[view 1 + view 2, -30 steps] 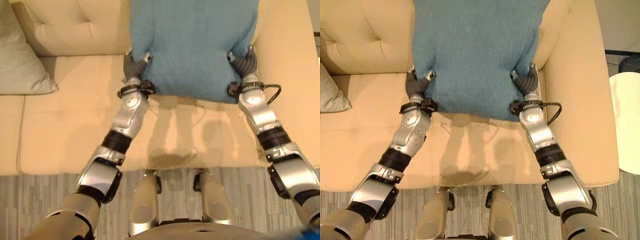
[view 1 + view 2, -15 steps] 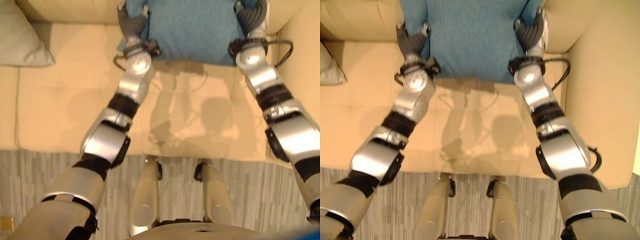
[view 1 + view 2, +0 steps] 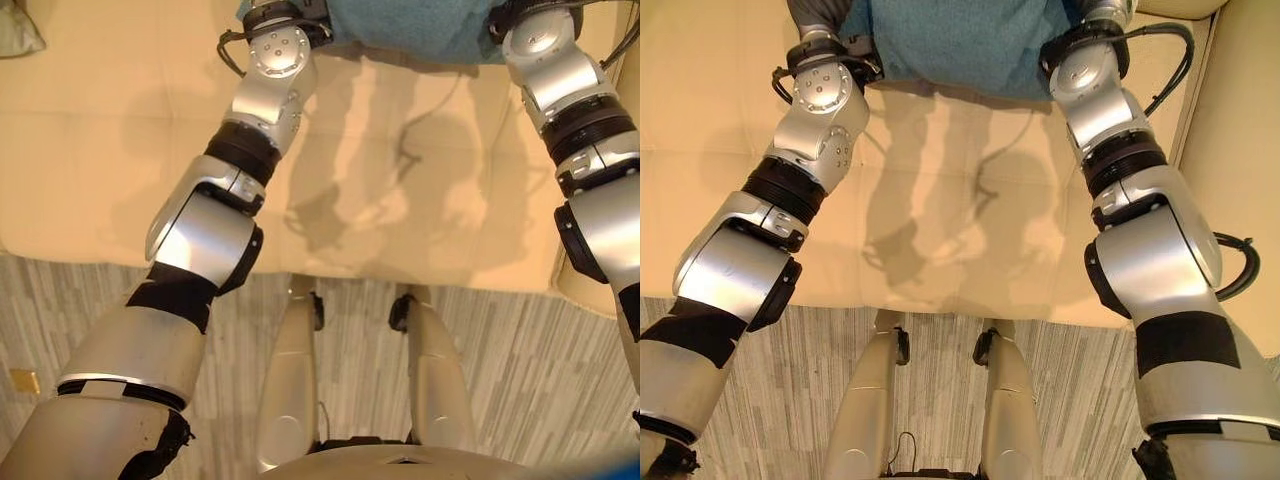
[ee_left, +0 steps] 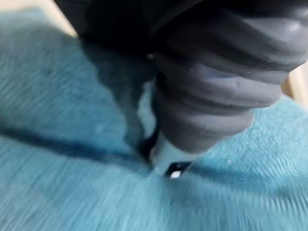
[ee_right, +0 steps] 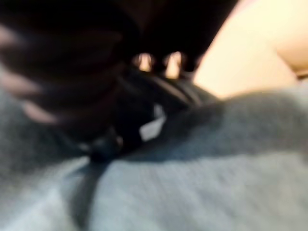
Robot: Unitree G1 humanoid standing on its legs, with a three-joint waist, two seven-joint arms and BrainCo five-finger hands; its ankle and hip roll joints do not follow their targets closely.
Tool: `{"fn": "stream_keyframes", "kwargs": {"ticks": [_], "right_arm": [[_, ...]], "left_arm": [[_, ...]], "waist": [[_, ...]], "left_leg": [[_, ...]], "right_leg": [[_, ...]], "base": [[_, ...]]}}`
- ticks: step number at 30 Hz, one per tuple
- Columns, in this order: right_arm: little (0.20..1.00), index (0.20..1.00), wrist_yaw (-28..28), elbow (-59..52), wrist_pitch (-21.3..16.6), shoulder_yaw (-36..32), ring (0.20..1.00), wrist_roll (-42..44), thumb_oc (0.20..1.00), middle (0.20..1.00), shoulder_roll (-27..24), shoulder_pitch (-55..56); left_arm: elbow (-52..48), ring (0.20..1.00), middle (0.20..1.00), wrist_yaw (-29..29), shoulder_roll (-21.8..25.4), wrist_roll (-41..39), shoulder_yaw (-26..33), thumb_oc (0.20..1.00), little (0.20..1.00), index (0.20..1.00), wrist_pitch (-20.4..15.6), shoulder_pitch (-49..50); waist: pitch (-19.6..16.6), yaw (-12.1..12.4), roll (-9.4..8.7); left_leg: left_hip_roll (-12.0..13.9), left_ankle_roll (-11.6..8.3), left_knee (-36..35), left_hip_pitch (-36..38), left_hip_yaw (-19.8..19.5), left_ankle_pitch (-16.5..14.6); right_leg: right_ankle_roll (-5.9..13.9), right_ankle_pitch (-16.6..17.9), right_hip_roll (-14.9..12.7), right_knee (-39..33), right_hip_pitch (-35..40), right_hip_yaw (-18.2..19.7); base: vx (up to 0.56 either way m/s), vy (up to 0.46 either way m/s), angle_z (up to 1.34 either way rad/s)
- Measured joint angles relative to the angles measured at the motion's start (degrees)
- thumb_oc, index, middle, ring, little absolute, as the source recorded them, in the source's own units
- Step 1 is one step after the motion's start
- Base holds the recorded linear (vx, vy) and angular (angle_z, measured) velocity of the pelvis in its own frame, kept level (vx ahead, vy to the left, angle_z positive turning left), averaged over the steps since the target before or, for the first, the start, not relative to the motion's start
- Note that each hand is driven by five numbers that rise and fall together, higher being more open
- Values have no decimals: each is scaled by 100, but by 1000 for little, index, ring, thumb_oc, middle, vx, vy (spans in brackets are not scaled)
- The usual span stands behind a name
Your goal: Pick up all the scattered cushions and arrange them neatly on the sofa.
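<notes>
1. Left eye view: a blue cushion (image 3: 410, 25) of nubby, towel-like weave lies at the back of a cream sofa (image 3: 90, 170) whose smooth seat shows shallow seams. Both silver arms reach over the seat to the cushion's lower edge. A corner of a pale grey pillow (image 3: 18, 30) sits at the far left, well apart. Grey striped flooring (image 3: 500, 380) runs below the seat front.

2. Right eye view: the same cushion spans the gap between the two wrists, its hem resting on the seat. The dark ribbed base of the left hand (image 3: 812, 14) meets the cushion's left side. A padded sofa arm (image 3: 1240, 150) rises beside the right arm.

3. Left wrist view: the left hand's ribbed cover presses close against the blue fabric, one light finger stub with a dark tip sunk into it; whether the fingers clasp the cloth cannot be told.

4. Right wrist view: the right hand (image 5: 72, 72) appears as a dark blurred mass against the cushion, cream upholstery beyond; its finger position cannot be told.
</notes>
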Motion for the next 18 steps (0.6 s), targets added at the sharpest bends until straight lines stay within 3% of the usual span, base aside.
{"fn": "stream_keyframes", "kwargs": {"ticks": [1, 2, 3, 8, 18], "right_arm": [[589, 589, 23, 55, 14, -34, 589, 97, 589, 589, -14, -70], [849, 849, 55, 55, 24, -32, 849, 146, 849, 849, -19, -93], [1000, 1000, 120, 66, 27, -29, 1000, 243, 1000, 1000, -30, -93], [1000, 1000, 328, 105, 187, 29, 1000, 391, 1000, 1000, -57, -69], [1000, 1000, 569, 108, 209, 69, 1000, 383, 1000, 1000, -167, -19]], "left_arm": [[-1, 1000, 1000, -48, -29, -9, -8, 1000, 1000, 1000, 1, -15], [0, 1000, 1000, -74, -36, -67, -21, 1000, 1000, 1000, 7, -19], [0, 1000, 1000, -85, -41, -152, -61, 1000, 1000, 1000, 12, -20], [7, 1000, 1000, -122, -18, -162, -124, 1000, 1000, 1000, 124, -19], [189, 1000, 1000, -482, 467, -156, -135, 1000, 1000, 1000, 146, -34]], "waist": [[0, 10, 0], [0, 7, 0], [-1, 3, 1], [-1, -14, 1], [-1, -19, 2]], "left_leg": [[0, -1, 40, -59, 7, 3], [-4, 0, 39, -83, 7, 4], [-12, 4, 41, -113, 7, 10], [-38, 16, 40, -151, 21, 22], [-2, 16, 41, -142, 84, 22]], "right_leg": [[2, -2, -14, 43, -65, 1], [2, 1, -19, 42, -94, 3], [11, 11, -27, 44, -119, 3], [28, 34, -55, 41, -159, 14], [20, 43, -42, 33, -191, 92]], "base": [[0, 0, 0], [0, 0, 0], [0, 0, 0], [0, 0, 0], [-8, 1, -2]]}}
